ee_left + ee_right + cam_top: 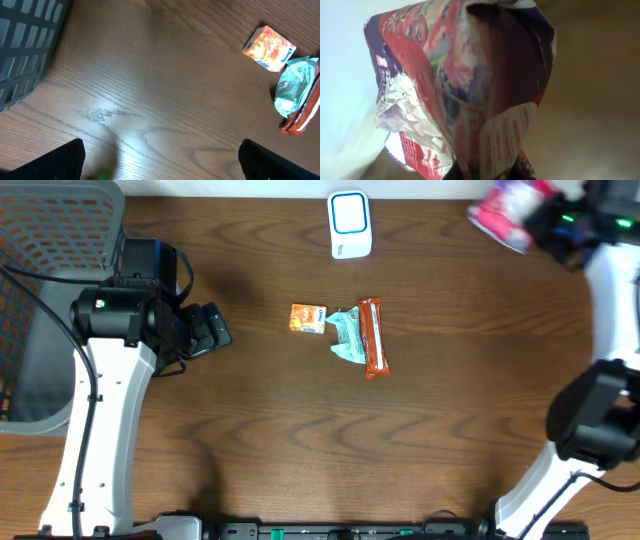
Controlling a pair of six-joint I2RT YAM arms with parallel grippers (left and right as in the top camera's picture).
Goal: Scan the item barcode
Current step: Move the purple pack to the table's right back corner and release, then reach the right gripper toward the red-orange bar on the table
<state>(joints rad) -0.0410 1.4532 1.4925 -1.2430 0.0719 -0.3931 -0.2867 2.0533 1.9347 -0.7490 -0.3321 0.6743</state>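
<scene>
Packet (505,212) clamped in the right tool at the far right corner of the bench (300,450)

A grey mesh basket (40,300) sits at the left edge of the bench. Just right of it is the white left arm, ending in the left tool (215,328). Its fingers are spread wide apart and hold nothing. In the left wrist view the two dark fingertips (55,160) show at the bottom corners, with bare wood grain between them.

Three small items lie close together near the middle of the bench. First comes an orange carton (308,318). A crumpled teal pouch (346,337) lies just beside it. Against the pouch's right side is a long red-orange bar wrapper (372,337), lying front to back.

A white scanner (349,224) with a blue-outlined window stands at the far edge, behind these items.

Further right, apart from the scanner, the black right tool (538,220) is at the far right corner, closed tight on the packet. In the right wrist view the packet fills the frame: crinkled pink, red and purple film with a ragged white edge on its left. Its printing is too blurred to read.
</scene>
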